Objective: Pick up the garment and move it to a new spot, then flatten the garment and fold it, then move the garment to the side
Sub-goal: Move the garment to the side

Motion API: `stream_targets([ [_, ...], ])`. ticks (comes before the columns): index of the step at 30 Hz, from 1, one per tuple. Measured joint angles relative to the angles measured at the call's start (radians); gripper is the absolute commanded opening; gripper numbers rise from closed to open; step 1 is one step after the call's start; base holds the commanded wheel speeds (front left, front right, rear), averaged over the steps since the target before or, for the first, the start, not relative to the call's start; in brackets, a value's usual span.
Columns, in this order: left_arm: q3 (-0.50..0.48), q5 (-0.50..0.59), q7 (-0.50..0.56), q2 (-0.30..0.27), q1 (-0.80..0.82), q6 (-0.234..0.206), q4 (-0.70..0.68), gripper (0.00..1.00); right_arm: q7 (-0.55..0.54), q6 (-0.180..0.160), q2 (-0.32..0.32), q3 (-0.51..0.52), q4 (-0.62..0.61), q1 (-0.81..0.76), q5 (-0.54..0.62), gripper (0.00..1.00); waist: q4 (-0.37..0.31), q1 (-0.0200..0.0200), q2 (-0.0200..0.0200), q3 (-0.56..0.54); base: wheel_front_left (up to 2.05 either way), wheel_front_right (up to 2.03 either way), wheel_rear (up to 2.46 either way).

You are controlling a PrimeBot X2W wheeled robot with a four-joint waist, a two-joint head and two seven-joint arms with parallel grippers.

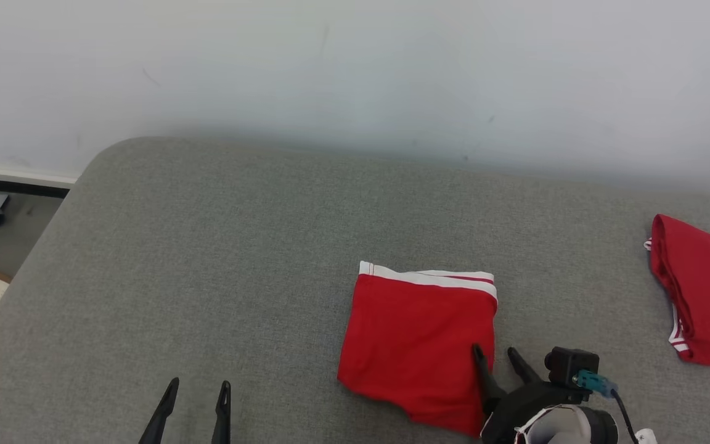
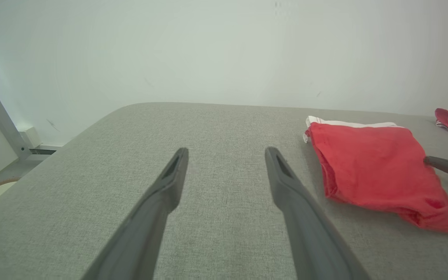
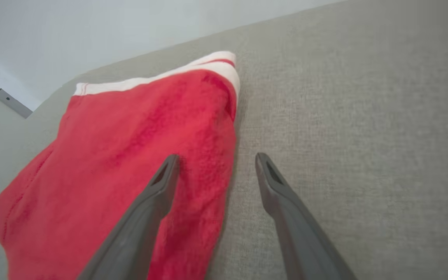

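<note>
Two jaws: my left gripper (image 1: 199, 382) and right gripper (image 1: 493, 349) both spread, empty.
Red garment (image 1: 416, 339): folded, flat on the cushion (image 1: 207, 246).
Nearer: right, straddling the garment's right edge; left well apart leftward.

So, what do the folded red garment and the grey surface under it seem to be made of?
Folded red garment: probably soft knit cloth, matte; it looks slightly fuzzy and creases limply.
Grey surface: seemingly woven upholstery fabric, matte; a fine weave grain shows.
</note>
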State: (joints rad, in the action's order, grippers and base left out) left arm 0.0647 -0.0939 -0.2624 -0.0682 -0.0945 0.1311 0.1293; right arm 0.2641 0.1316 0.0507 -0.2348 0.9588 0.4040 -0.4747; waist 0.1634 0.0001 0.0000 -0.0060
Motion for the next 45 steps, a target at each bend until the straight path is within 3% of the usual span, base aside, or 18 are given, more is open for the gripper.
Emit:
stream_targets([
  [5,0.016,-0.004,0.000,0.000,0.022,0.000,0.006,1.00,-0.018,0.000,0.001,-0.096,0.140,0.078,-0.105,1.00,0.023,0.0000,0.0000,0.027,0.00,0.00,0.00],
  [10,0.029,-0.005,0.000,0.002,0.051,0.000,0.013,1.00,-0.040,0.000,0.002,-0.165,0.152,0.108,-0.195,1.00,0.036,0.0000,0.0000,0.048,0.00,0.00,0.00],
  [11,0.030,-0.006,0.000,0.002,0.056,0.000,0.015,1.00,-0.053,0.000,0.003,-0.185,0.149,0.108,-0.223,0.50,0.040,0.0000,0.0000,0.052,0.00,0.00,0.00],
  [12,0.032,-0.006,0.000,0.002,0.059,0.000,0.016,1.00,-0.063,0.000,0.004,-0.207,0.148,0.109,-0.240,0.13,0.043,0.0000,0.0000,0.056,0.00,0.00,0.00],
  [13,0.033,-0.006,0.000,0.002,0.059,0.000,0.018,1.00,-0.063,0.000,0.008,-0.225,0.149,0.112,-0.251,0.00,0.047,-0.0002,0.0000,0.058,0.00,0.00,0.00],
  [23,0.022,-0.014,0.000,0.004,0.063,0.000,0.025,1.00,-0.008,0.001,0.026,-0.321,0.219,0.177,-0.216,0.00,0.018,-0.0001,0.0000,0.060,0.00,0.00,0.00],
  [28,0.022,-0.019,0.000,0.004,0.065,0.000,0.023,1.00,-0.004,0.000,0.113,-0.387,0.183,0.223,-0.168,0.00,-0.023,-0.0001,0.0000,0.063,0.00,0.00,0.00],
  [35,0.017,-0.029,0.000,0.007,0.080,0.000,0.013,1.00,-0.028,0.000,0.230,-0.556,0.138,0.331,-0.077,0.00,-0.099,0.0000,0.0001,0.080,0.00,0.00,0.00],
  [45,0.030,-0.028,0.000,0.012,0.134,0.000,0.011,1.00,-0.085,0.000,0.406,-0.695,0.088,0.538,-0.076,0.00,-0.206,0.0000,0.0001,0.140,0.00,0.00,0.00],
])
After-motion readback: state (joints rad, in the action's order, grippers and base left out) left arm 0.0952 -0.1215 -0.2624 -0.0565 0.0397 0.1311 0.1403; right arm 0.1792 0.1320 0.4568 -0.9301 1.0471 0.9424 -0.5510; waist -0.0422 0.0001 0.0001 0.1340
